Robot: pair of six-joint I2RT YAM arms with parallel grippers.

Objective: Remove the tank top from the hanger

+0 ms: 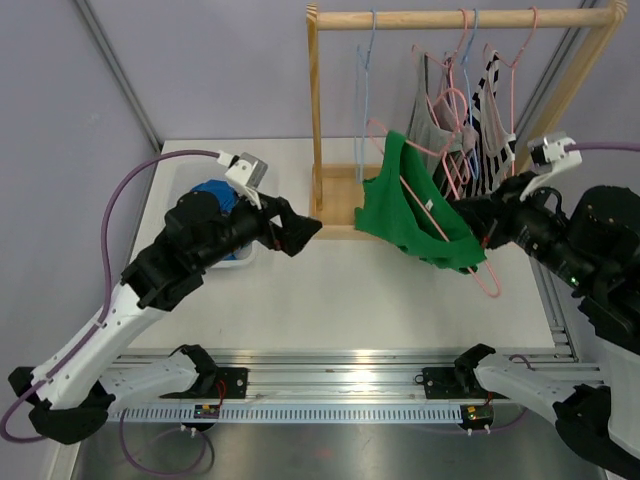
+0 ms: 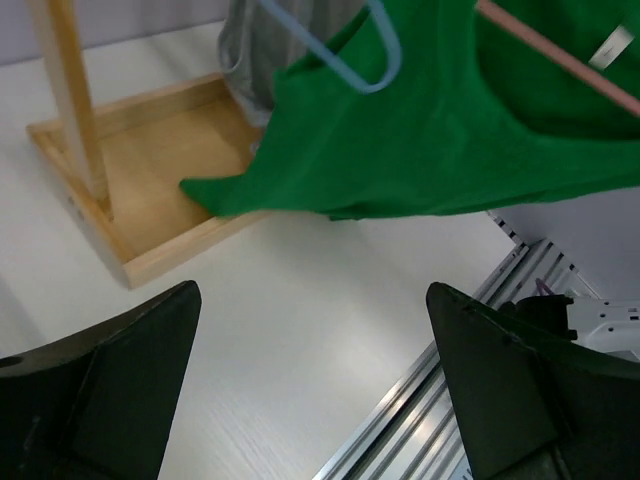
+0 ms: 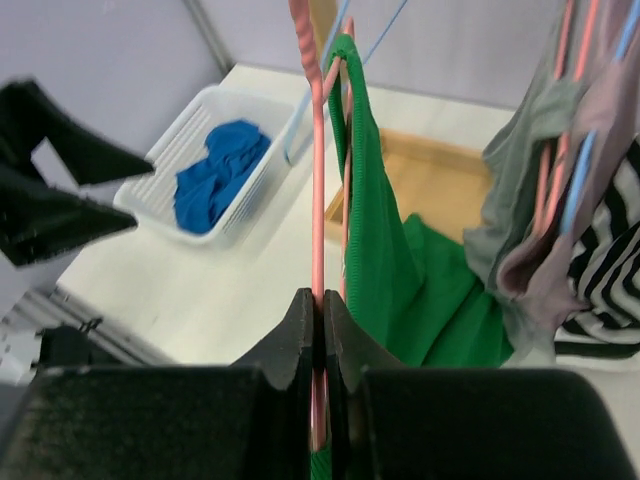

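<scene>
A green tank top (image 1: 405,205) hangs on a pink hanger (image 1: 425,200), held tilted in the air in front of the wooden rack (image 1: 460,18). My right gripper (image 1: 482,228) is shut on the pink hanger's wire (image 3: 317,240), with the green fabric (image 3: 375,260) draped beside the jaws. My left gripper (image 1: 300,230) stands wide open left of the tank top, apart from it, with nothing between its fingers (image 2: 100,390). In the left wrist view the tank top (image 2: 440,130) hangs above and beyond the jaws over the table.
A white basket (image 1: 240,255) holding blue cloth (image 1: 215,195) sits at the table's left. The rack's wooden base tray (image 1: 340,195) lies behind the tank top. More garments (image 1: 470,110) on pink and blue hangers hang from the rail. A metal rail (image 1: 350,360) runs along the near edge.
</scene>
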